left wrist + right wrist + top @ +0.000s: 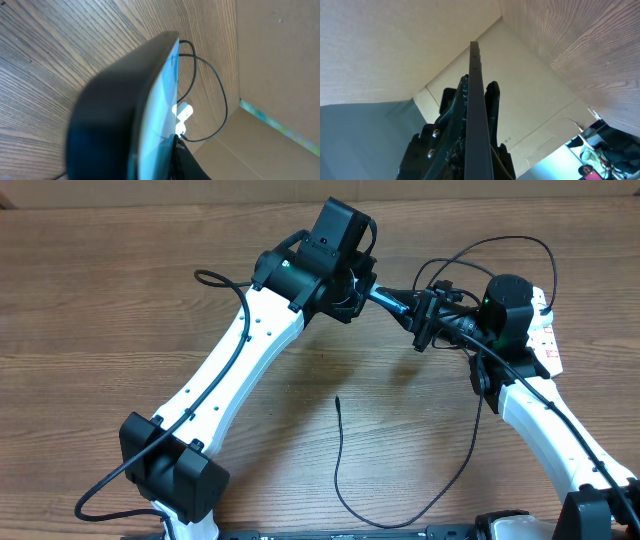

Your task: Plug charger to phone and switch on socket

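Wood-grain bench (120, 330). The charger (340, 470) loops on it nearer than the phone (388, 301), its tip lying apart. The right pincer (410, 308) clamps the phone's edge. The left pincer (372, 292) meets the phone; I cannot tell its grip. The socket (548, 345), right of the phone, is mostly hidden by the arm. A cardboard wall (280, 50) stands beyond.

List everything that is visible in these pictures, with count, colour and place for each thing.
phone: one, blue screen, held on edge above the table between both arms
charger cable: one, thin black, tip at mid-table, looping toward the near edge
power strip: one, white with red marks, far right, partly under the right arm
table: one, brown wood, under everything
cardboard wall: one, tan, behind the table
arms: two, white with black joints, from the near edge
left fingers: black, at the phone's left end, grip not visible
right fingers: black, shut on the phone's other end
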Motion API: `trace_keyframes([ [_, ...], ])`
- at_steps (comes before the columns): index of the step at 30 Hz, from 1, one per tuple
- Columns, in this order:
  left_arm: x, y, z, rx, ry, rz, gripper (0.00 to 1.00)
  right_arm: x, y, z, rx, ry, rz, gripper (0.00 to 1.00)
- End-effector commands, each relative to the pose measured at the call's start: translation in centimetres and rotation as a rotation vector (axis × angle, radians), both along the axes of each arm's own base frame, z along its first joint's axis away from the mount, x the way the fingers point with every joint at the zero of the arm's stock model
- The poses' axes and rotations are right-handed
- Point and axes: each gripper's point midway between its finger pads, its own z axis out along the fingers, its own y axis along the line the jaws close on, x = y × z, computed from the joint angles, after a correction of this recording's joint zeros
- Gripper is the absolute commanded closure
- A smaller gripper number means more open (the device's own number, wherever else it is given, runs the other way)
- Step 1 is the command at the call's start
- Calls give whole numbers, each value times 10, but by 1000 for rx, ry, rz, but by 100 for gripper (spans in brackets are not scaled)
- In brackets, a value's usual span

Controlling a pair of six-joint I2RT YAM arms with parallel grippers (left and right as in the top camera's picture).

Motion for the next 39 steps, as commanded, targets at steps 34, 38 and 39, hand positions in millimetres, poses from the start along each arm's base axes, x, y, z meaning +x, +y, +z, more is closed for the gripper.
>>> trace_keyframes([
  [34,-1,10,6,46,-28,-20,96,-2,4,20,77,57,15,44],
  [38,4,18,6,54,-32,-13,96,-2,4,20,76,56,16,25],
  [39,6,22,6,58,-36,-13,96,-2,4,20,71,45,17,22],
])
